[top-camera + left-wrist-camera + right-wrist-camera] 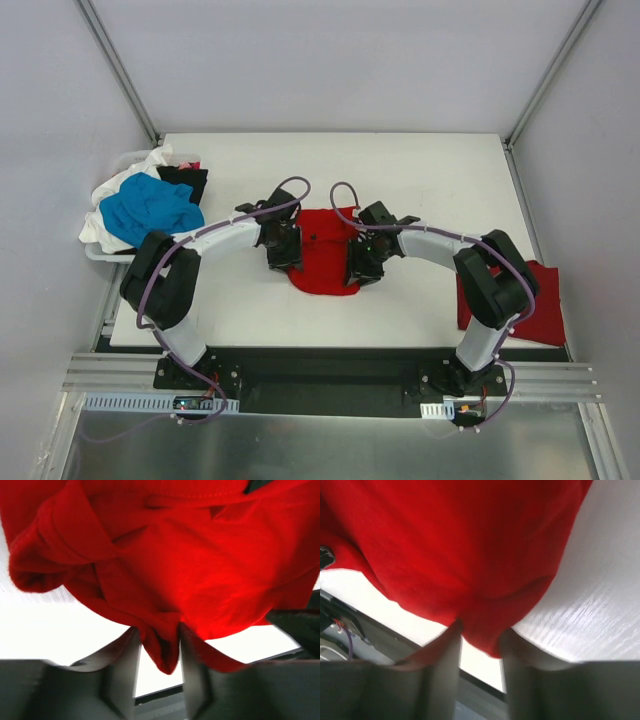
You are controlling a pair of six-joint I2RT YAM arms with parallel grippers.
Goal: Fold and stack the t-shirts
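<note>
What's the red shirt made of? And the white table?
The red shirt looks like soft matte cloth: it wrinkles, droops and shows a stitched hem. The table seems hard white board, maybe laminate: flat, with faint streaky sheen.

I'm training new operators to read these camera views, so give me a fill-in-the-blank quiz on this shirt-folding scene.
The t-shirt pinched by the left fingers and the right fingers is ___.
The top shirt of the unfolded pile at the left is ___.
The folded red cloth lies on the ___ side of the top view.
Missing words: red; blue; right.
</note>
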